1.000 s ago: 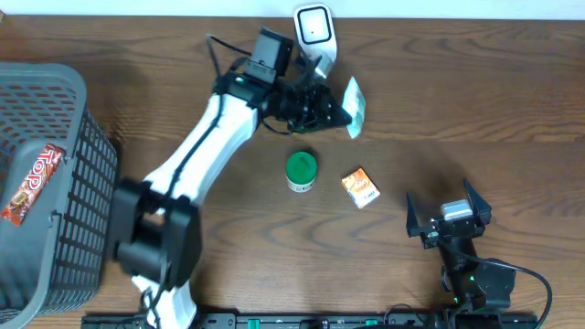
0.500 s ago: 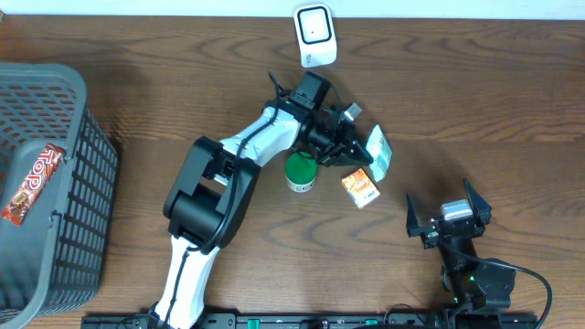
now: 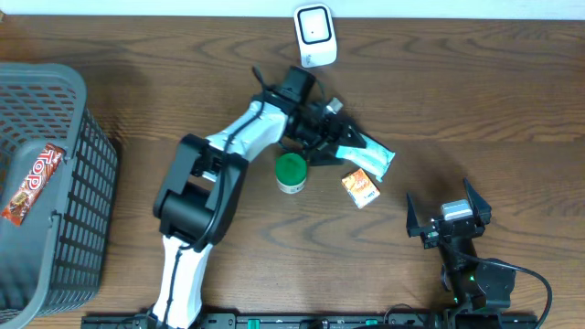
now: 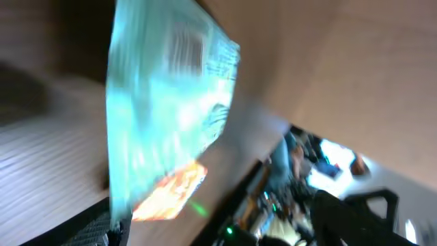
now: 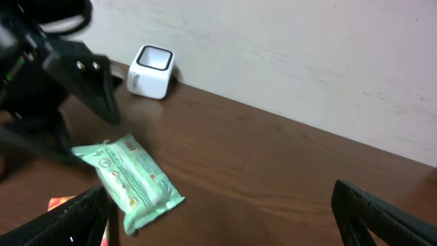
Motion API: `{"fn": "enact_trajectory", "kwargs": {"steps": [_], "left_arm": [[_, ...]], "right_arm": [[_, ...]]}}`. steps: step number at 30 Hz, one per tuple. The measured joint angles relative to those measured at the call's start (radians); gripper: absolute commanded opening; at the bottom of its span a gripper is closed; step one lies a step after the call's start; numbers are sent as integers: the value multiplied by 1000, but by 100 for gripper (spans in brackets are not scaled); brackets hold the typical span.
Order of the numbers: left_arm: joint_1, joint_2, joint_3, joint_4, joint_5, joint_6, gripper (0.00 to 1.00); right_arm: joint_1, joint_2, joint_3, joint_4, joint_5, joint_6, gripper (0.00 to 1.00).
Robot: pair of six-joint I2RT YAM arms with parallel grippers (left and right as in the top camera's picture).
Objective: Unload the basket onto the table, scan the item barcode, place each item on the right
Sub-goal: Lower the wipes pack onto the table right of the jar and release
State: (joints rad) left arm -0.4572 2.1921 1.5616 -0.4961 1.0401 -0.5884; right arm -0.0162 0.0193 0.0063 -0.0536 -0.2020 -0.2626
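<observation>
The item, a pale green wipes packet [image 3: 371, 156], lies flat on the table just right of my left gripper [image 3: 342, 137], whose jaws stand open and spread around the packet's near end. The left wrist view is blurred: the packet [image 4: 164, 109] fills the upper left with a printed barcode patch facing the camera, and its edge is next to one finger [image 4: 85, 225]. The white scanner [image 3: 313, 35] stands at the back edge, well apart from the packet. My right gripper [image 3: 441, 203] rests open at the front right with nothing in it. From there the packet [image 5: 130, 178] and scanner [image 5: 151, 70] both show.
A green can [image 3: 291, 173] stands beside the left arm. A small orange box [image 3: 360, 187] lies just below the packet. A grey mesh basket [image 3: 64, 119] at the far left holds a red candy bar [image 3: 32, 183].
My left arm swung the packet from beside the scanner down to the table's middle. Its jaws have opened and the packet now lies flat. The right arm has not moved.
</observation>
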Motion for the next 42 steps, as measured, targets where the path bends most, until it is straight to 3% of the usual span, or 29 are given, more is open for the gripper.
{"fn": "enact_trajectory", "kwargs": {"steps": [9,12,14,15,19,23,27,32,38,42], "left_arm": [[23,-402,97,-69,-294,20,84],[27,-559,143,-170,-425,54,85],[43,-657,159,-267,-576,72,96],[59,-704,166,-318,-662,80,96],[201,-857,170,-470,-985,92,97],[475,-962,171,-579,-1183,41,97],[758,-997,171,-648,-1261,-8,97],[972,-956,164,-750,-1291,-98,97],[1068,-808,146,-776,-1302,-148,97],[1104,-702,132,-770,-1305,-120,99]], "right_arm": [[0,0,0,0,0,0,99],[0,0,0,0,0,0,99],[0,0,0,0,0,0,99],[0,0,0,0,0,0,99],[0,0,0,0,0,0,99],[0,0,0,0,0,0,99],[0,0,0,0,0,0,99],[0,0,0,0,0,0,99],[0,0,0,0,0,0,99],[0,0,0,0,0,0,99]]}}
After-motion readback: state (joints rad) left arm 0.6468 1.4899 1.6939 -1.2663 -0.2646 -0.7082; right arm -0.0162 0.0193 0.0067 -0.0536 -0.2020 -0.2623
